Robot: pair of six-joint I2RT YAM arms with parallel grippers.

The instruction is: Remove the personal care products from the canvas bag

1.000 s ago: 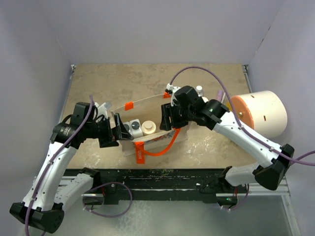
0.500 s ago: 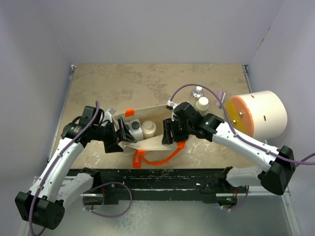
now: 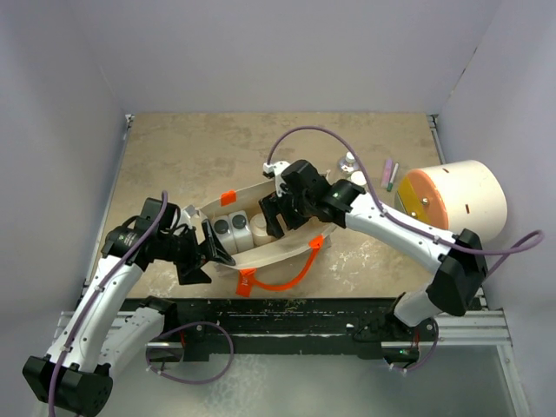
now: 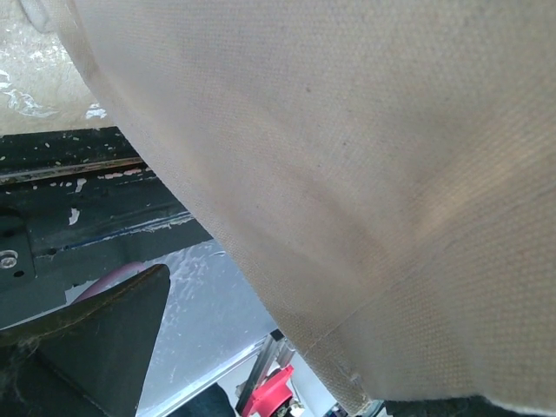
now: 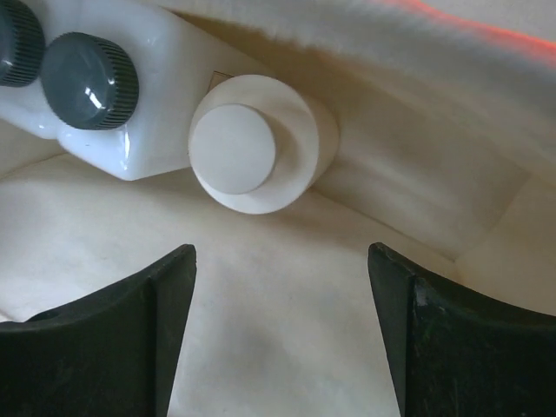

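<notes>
Canvas fills the left wrist view. The left claw (image 3: 211, 252) sits at the end of the canvas bag (image 3: 276, 253), with one dark finger (image 4: 87, 347) out to the side and the other hidden by cloth, so I cannot tell whether it pinches the bag. An orange handle (image 3: 282, 280) loops on the table (image 3: 191, 156), nearer than the right claw (image 3: 271, 217). That claw is spread wide inside the bag and holds nothing. Just ahead of its tips stands a cream-capped bottle (image 5: 248, 143), clear of both. Right beside that are two white bottles (image 5: 91, 82) with grey caps. Behind the right claw, outside the bag, stand a clear bottle (image 3: 347, 161) and a pale bottle (image 3: 357, 180), with a cream cylinder (image 3: 456, 201) off to the side.
</notes>
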